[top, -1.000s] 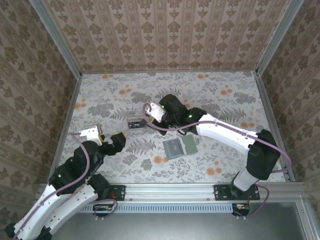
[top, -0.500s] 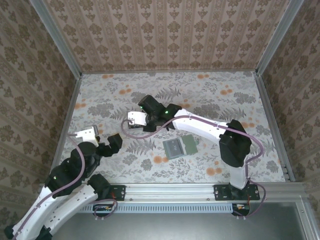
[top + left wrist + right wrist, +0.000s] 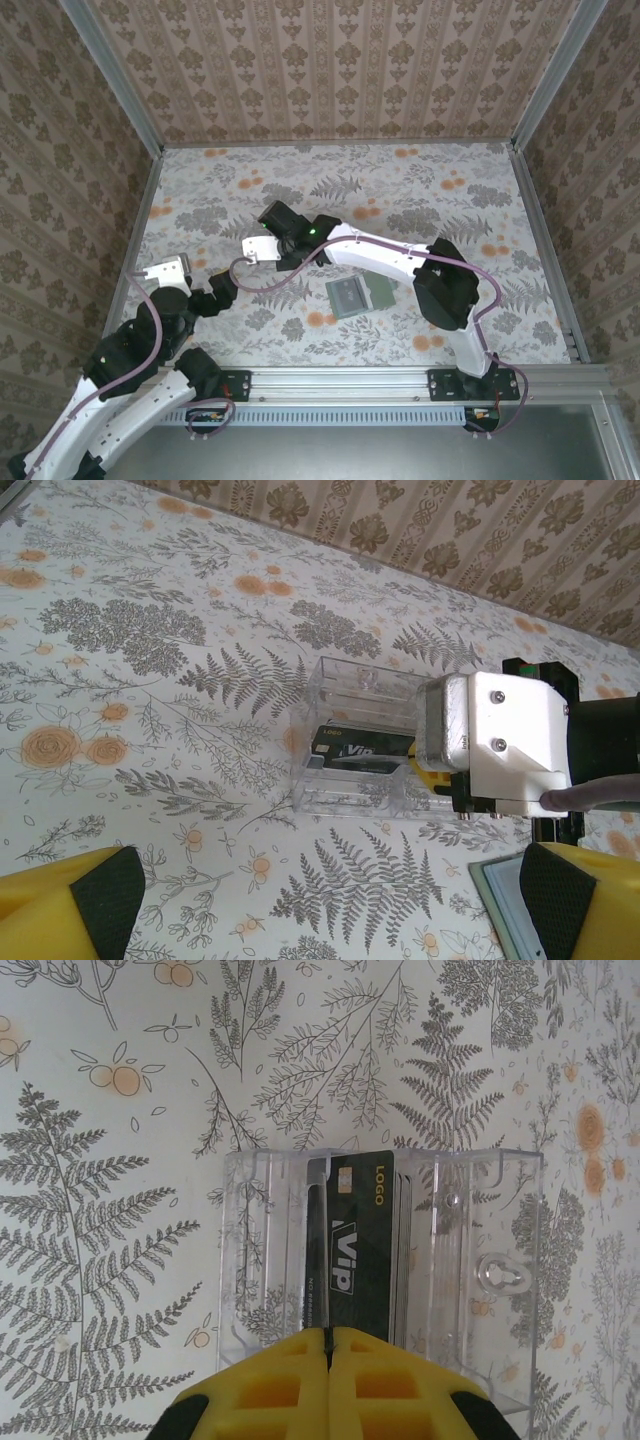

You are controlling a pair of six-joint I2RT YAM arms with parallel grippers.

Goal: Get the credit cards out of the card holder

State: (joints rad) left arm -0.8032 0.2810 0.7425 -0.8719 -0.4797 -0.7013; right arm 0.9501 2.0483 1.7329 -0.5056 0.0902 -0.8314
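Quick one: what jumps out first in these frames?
The right gripper sits mid-table, its yellow fingers pressed shut at the edge of a clear plastic box that holds a black VIP card. To the right of the box, the grey-green card holder lies open and flat on the floral table, with nothing touching it. The left gripper hangs wide open, facing the box.
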